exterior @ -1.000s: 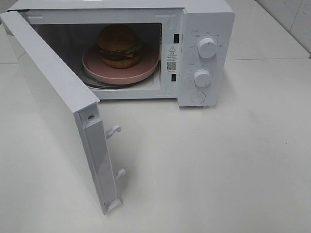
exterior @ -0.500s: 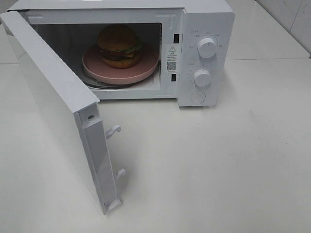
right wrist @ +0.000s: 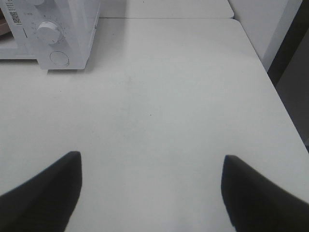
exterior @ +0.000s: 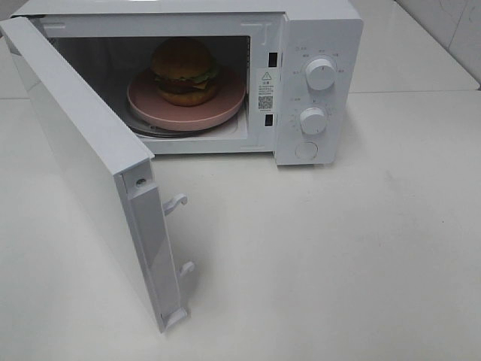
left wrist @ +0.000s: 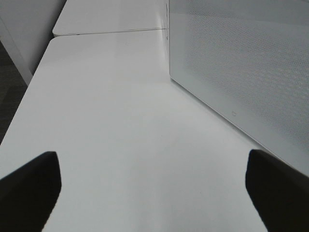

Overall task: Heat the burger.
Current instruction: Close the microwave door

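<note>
A tall hamburger with a glossy golden-brown domed bun, dark patty, yellow cheese and green lettuce [exterior: 185,71] sits upright in the middle of a round pink plate [exterior: 225,105]; the plate rests on the clear glass turntable [exterior: 143,125] inside the cavity of a white box-shaped microwave oven [exterior: 319,30]. The oven's white hinged door [exterior: 83,143] stands swung wide towards the left of the high view; two small white latch hooks [exterior: 176,203] stick out of its free edge. On the control panel to the right of the cavity sit an upper round white knob [exterior: 321,74], a lower round white knob [exterior: 313,120] and, beneath them, a flat round white button [exterior: 306,150]. The oven stands on a plain white tabletop [exterior: 361,248].

Neither arm shows in the high view. The left gripper [left wrist: 152,159] hangs above the bare tabletop just beside the door's dotted outer face; its dark fingers [left wrist: 34,186] are spread wide with nothing between them. The right gripper [right wrist: 152,159] hovers over the tabletop well apart from the control panel; its dark fingers [right wrist: 48,191] are likewise spread wide and hold nothing.
</note>
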Action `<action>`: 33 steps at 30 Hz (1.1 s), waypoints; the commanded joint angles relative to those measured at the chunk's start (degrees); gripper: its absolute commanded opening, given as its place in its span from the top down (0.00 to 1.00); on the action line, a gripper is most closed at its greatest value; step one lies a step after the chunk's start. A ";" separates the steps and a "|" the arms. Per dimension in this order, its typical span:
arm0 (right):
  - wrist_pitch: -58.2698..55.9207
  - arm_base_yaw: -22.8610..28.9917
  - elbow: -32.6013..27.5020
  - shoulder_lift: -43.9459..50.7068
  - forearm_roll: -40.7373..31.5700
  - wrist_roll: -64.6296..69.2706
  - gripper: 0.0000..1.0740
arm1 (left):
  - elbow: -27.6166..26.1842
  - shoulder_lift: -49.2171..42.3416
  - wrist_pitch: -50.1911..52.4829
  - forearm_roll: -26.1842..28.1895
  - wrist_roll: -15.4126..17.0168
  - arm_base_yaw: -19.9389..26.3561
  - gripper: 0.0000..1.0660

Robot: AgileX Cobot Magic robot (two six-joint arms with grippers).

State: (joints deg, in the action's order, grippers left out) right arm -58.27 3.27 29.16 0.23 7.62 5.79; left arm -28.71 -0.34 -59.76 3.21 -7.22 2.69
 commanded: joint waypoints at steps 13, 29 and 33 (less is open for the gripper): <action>0.52 -0.52 -0.17 1.49 -0.17 -0.52 0.29 | -1.78 4.87 12.38 0.46 0.17 -0.23 0.55; 0.52 -0.52 -0.17 1.49 -0.17 -0.52 0.29 | 0.40 22.57 35.35 0.69 0.17 -0.23 1.00; 0.52 -0.52 -0.17 1.49 -0.17 -0.52 0.29 | 4.87 26.53 46.98 0.86 0.17 -0.23 1.00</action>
State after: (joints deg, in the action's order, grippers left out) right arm -58.27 3.27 29.05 0.23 7.62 5.79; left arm -24.18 26.01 -15.76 3.32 -7.22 2.69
